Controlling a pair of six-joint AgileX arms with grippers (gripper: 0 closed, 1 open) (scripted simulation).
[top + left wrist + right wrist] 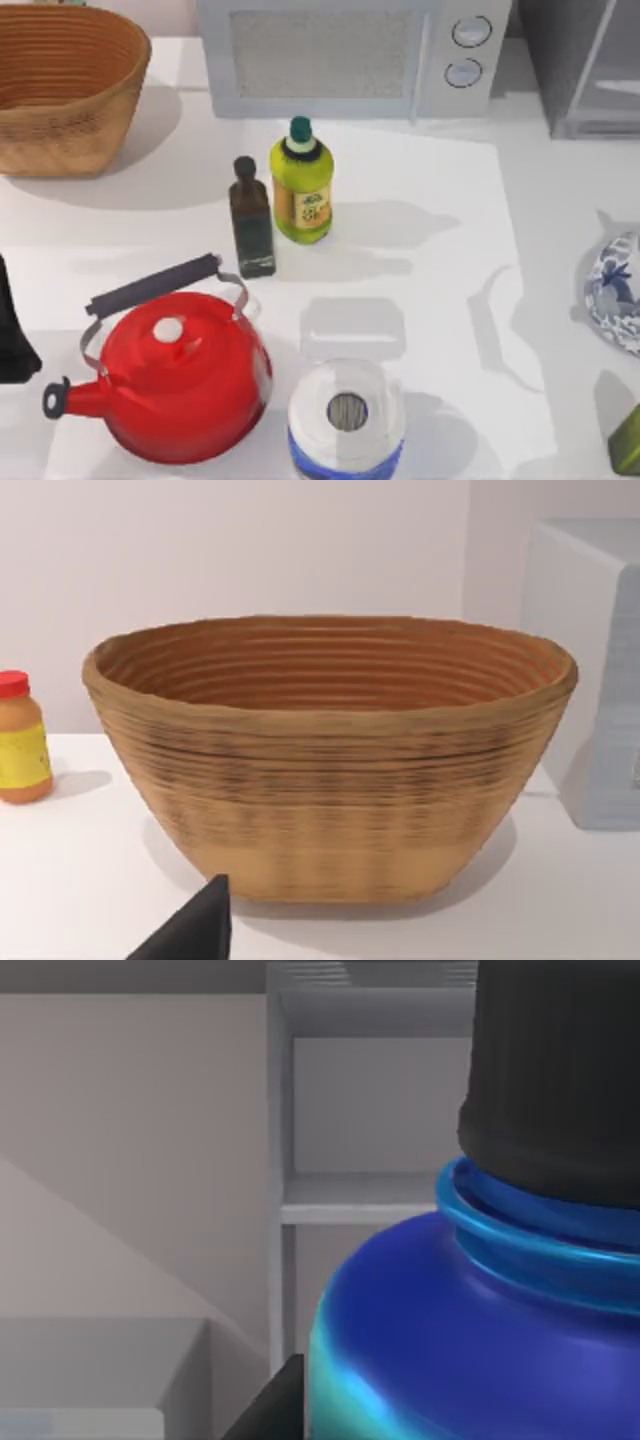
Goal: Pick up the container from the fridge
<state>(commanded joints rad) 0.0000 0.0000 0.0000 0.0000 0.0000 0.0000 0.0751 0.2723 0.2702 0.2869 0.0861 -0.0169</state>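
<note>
- Container [450, 1350], rounded and deep blue shading to teal low on its side, with a light blue ringed neck under a dark cap, looms close in the right wrist view, in front of the grey fridge [380, 1110] and its pale shelves.
- Fridge stands at the desk's far right corner.
- Right gripper [268, 1408] shows a dark tip just beside the container; grasping or released, I cannot tell.
- Left gripper [195, 932] sits at the desk's left edge, facing the brown woven basket [330, 810]; its state cannot be told.
</note>
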